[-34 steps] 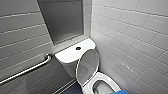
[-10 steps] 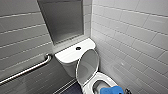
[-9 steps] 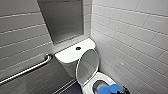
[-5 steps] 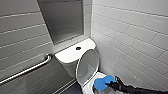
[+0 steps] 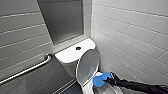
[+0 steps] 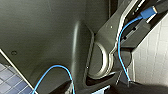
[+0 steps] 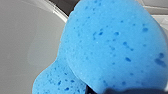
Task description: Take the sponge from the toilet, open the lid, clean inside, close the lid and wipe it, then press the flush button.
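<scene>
The white toilet (image 5: 72, 53) stands in the corner with its lid (image 5: 87, 66) raised, the greyish underside facing me. The round dark flush button (image 5: 78, 48) sits in the middle of the tank top. My right gripper (image 5: 108, 80) reaches in from the lower right and is shut on the bright blue sponge (image 5: 102, 80), held over the bowl's rim (image 5: 100, 74) just below the lid. In the right wrist view the sponge (image 7: 112, 45) looms large, with the lid's grey underside (image 7: 25, 37) close behind it.
A metal grab bar (image 5: 27, 70) slants along the left wall. A grey recessed panel (image 5: 62, 20) sits above the tank. The white tiled wall (image 5: 130, 37) is close on the toilet's right. Dark blue floor tiles (image 5: 72, 88) lie left of the bowl.
My right arm has carried the sponge left and slightly up, from low over the bowl to near the base of the raised lid. The toilet and lid have not moved.
</scene>
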